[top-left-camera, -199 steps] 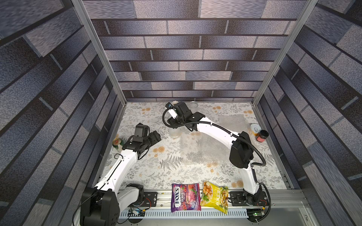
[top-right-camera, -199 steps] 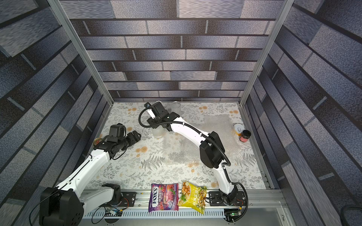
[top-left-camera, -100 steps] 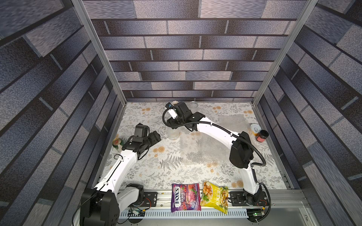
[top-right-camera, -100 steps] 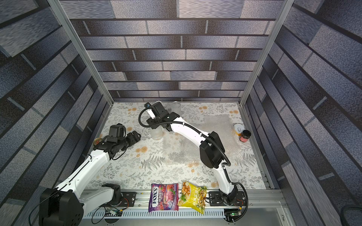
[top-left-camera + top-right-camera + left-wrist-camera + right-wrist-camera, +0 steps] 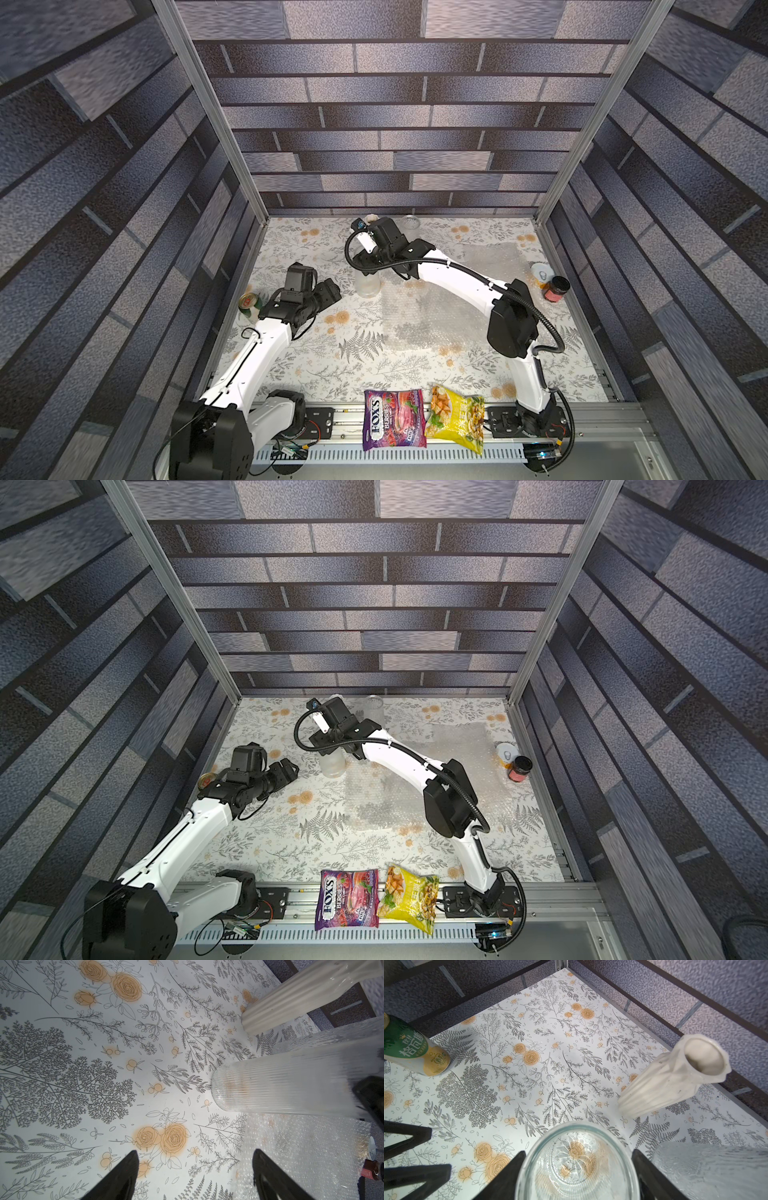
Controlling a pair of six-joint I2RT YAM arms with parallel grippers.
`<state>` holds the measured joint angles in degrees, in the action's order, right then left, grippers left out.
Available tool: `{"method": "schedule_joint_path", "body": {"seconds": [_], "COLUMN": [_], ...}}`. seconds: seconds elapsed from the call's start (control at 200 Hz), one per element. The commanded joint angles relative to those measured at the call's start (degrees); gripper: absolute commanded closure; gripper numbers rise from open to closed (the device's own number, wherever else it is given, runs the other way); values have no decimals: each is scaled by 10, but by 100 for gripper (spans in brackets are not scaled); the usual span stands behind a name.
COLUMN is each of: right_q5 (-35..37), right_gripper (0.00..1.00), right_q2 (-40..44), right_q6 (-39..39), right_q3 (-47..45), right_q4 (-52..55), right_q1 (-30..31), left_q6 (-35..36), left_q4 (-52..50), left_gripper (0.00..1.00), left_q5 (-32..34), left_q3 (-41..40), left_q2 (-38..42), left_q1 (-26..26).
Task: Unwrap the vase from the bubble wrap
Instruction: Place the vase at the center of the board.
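A clear ribbed glass vase (image 5: 368,284) stands upright and bare on the flowered table, at the near-left edge of a flat sheet of bubble wrap (image 5: 436,316). My right gripper (image 5: 578,1151) hangs over the vase's mouth, open. One finger stands on each side of the rim, and contact with the glass cannot be made out. My left gripper (image 5: 195,1151) is open and empty, low over the table just left of the vase (image 5: 280,1088). In the left wrist view the bubble wrap (image 5: 301,1157) lies beside it. A top view shows the left gripper (image 5: 286,771) pointing toward the vase (image 5: 332,764).
A white ceramic vase (image 5: 675,1076) and another clear glass vessel (image 5: 410,224) stand at the back. A green can (image 5: 250,305) is at the left edge, a red jar (image 5: 556,289) and a white tin (image 5: 542,272) at the right. Two snack bags (image 5: 392,419) lie on the front rail.
The right gripper's jaws have spread a little around the vase. Neither arm has visibly shifted, but the vase has moved slightly toward the near left.
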<state>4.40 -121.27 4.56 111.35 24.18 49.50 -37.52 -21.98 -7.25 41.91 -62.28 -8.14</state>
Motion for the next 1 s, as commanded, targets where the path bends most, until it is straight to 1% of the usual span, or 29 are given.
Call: {"method": "schedule_joint_path", "body": {"seconds": [0.0,0.326,0.346,0.496,0.631,0.671,0.707,0.777,0.817,0.907,0.997], "right_q5": [-5,-1,-2,0,20,29,44,77,105,158,187], "right_gripper": [14,12,13,12,12,12,8,7,4,3,3], "right_q2": [27,47,68,109,161,183,197,229,244,275,312], "right_q6": [-6,-13,-13,-10,1,5,6,10,10,3,-23], "right_q3": [-11,-31,-33,-54,-81,-90,-96,-103,-105,-104,-125], "right_q4": [0,-24,-27,-39,-50,-51,-48,-32,-15,42,93], "right_q1": [1,1,1,0,0,0,0,-3,-6,-18,-45], "left_q6": [6,10,12,14,17,17,19,22,24,32,42], "left_q4": [-13,-16,-16,-17,-19,-19,-20,-21,-22,-23,-20], "left_gripper": [13,13,13,14,14,14,14,14,14,14,14], "left_q5": [11,18,19,25,26,27,28,30,31,35,36], "left_q3": [-2,-4,-5,-10,-11,-11,-11,-11,-9,-7,-4], "left_q2": [14,19,19,26,30,31,32,34,35,39,44], "left_q1": [5,4,4,5,5,5,5,6,6,8,11]}}
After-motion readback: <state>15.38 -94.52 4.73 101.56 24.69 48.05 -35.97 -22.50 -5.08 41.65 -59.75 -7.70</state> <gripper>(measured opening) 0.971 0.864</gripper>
